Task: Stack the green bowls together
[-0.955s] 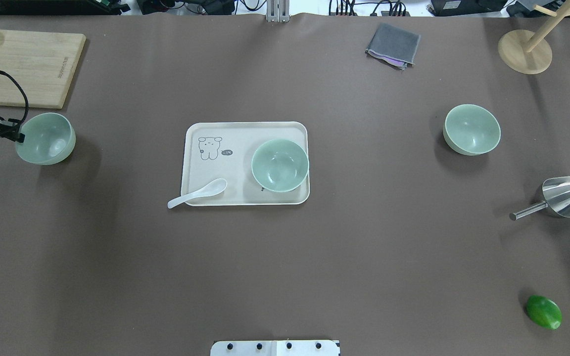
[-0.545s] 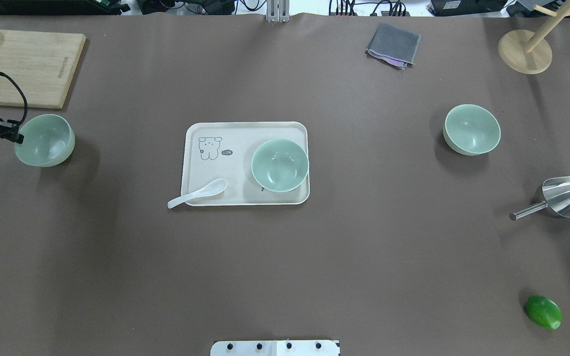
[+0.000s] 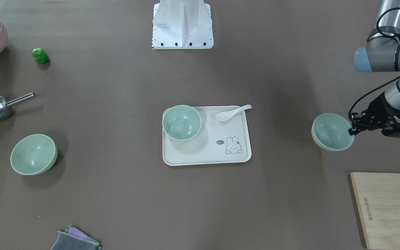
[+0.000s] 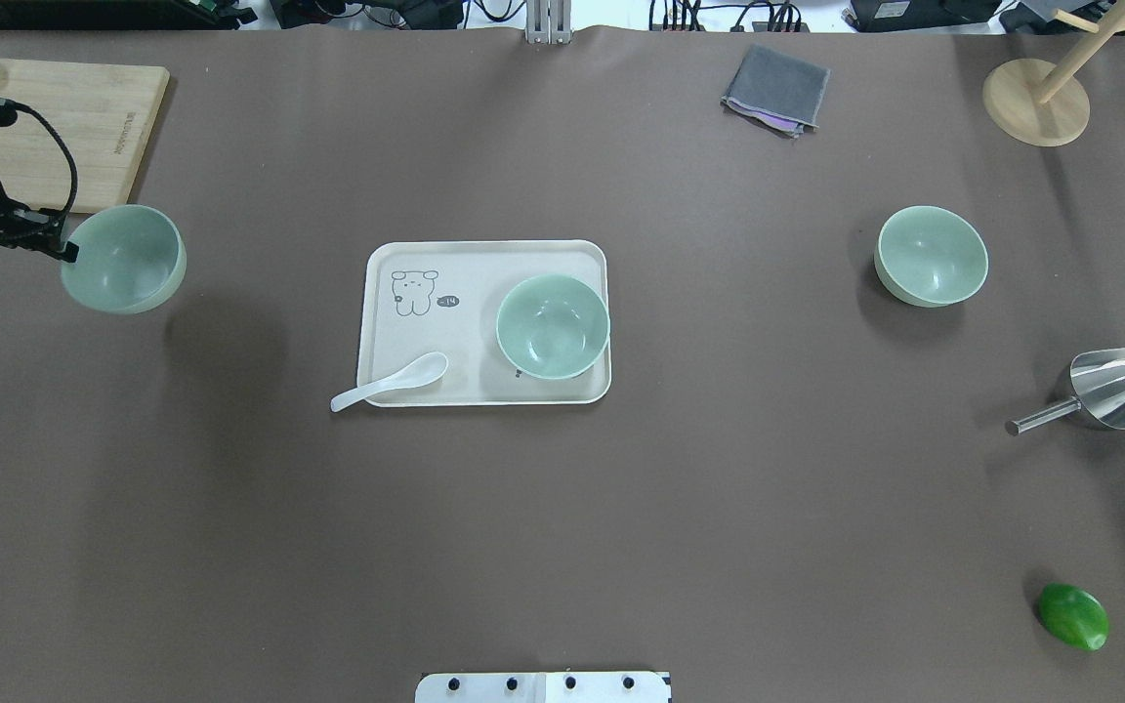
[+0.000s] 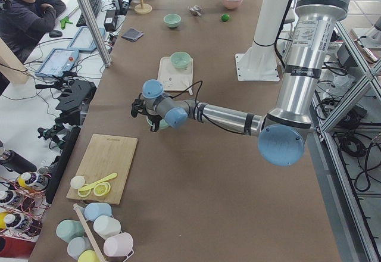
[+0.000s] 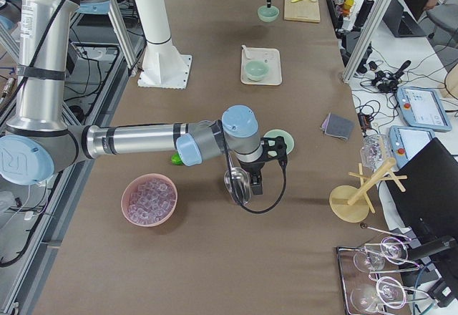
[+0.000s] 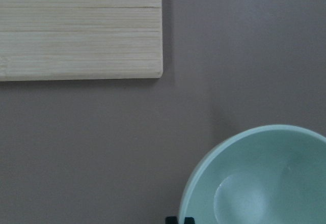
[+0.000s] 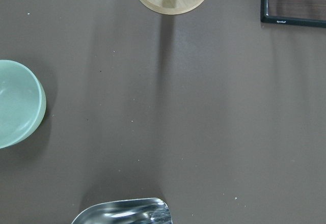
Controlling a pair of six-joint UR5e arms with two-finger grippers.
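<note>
Brown table point(image 4: 562, 547): left end effector point(image 3: 351, 131) clamps green bowl point(image 3: 331, 132); right end effector point(image 6: 253, 186) unclear; tray point(image 3: 205, 157) reads "hi~".

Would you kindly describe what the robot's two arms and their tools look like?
The left arm and right arm are silver-grey tubes with round pale-blue joint caps. The left tool and right tool are black, each with a black cable looping out from the wrist. The left arm's upper segment carries a small printed label.

Bright, even overhead light; green bowls point(image 4: 931, 256) cast soft shadows; views sharp.
</note>
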